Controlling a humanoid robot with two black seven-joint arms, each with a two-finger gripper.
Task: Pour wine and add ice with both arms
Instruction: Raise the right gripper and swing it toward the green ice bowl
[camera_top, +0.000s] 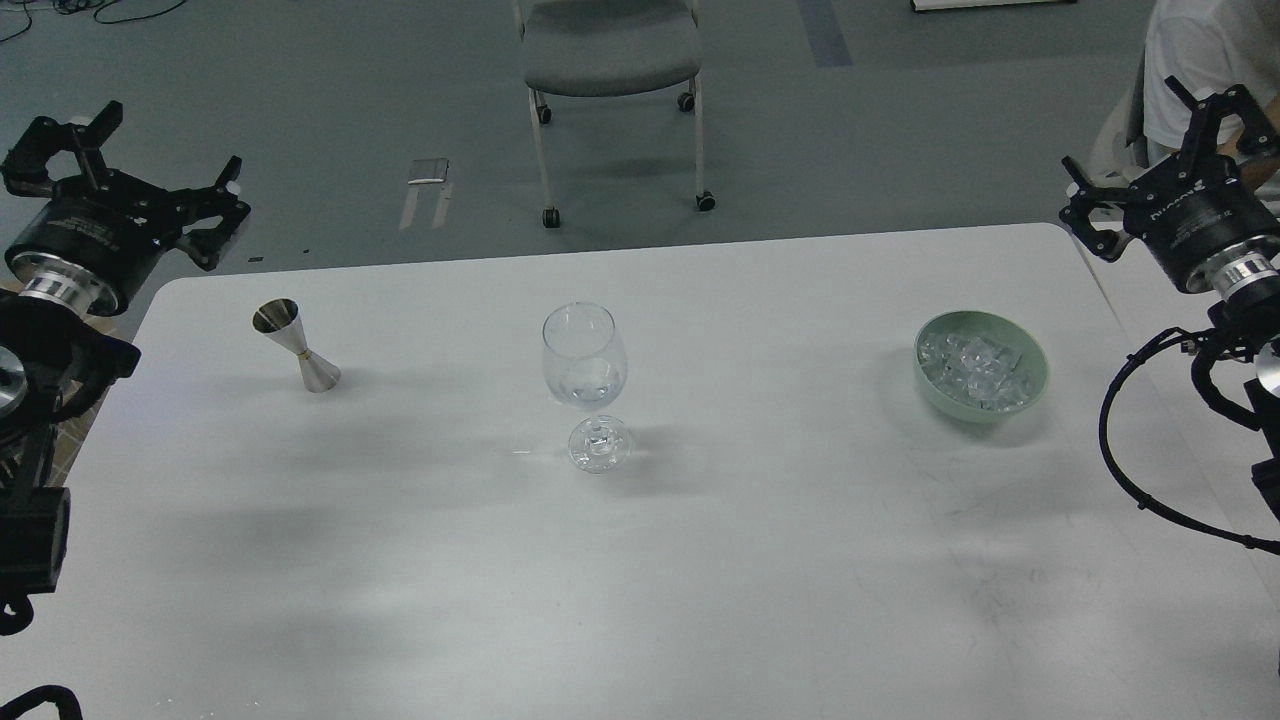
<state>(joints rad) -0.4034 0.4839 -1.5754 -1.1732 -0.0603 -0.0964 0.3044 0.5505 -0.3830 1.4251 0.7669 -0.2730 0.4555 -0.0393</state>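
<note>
Our left gripper (140, 150) hangs over the far-left corner of the white table (640, 580), fingers spread wide apart w/ nothing between them. Our right gripper (1150, 150) sits past the far-right corner, fingers also apart, holding nothing. Both arms are up at the edges, well apart from everything on the table.

Wine glass (585, 355) stands upright at center. A bit of clear wine (590, 385) seems to sit low in its bowl, barely visible; we can't tell if any cube is in there.

Steel jigger (297, 345) stands upright on the left side, near our left gripper but not touching. We can't see if there's liquid in it.

Ice (975, 365) is piled in the pale green bowl (1030, 385) on the right side, near our right arm.

Beyond the table: a gray chair (610, 50) on wheels, and a person (1210, 60) in white at the top-right corner.
</note>
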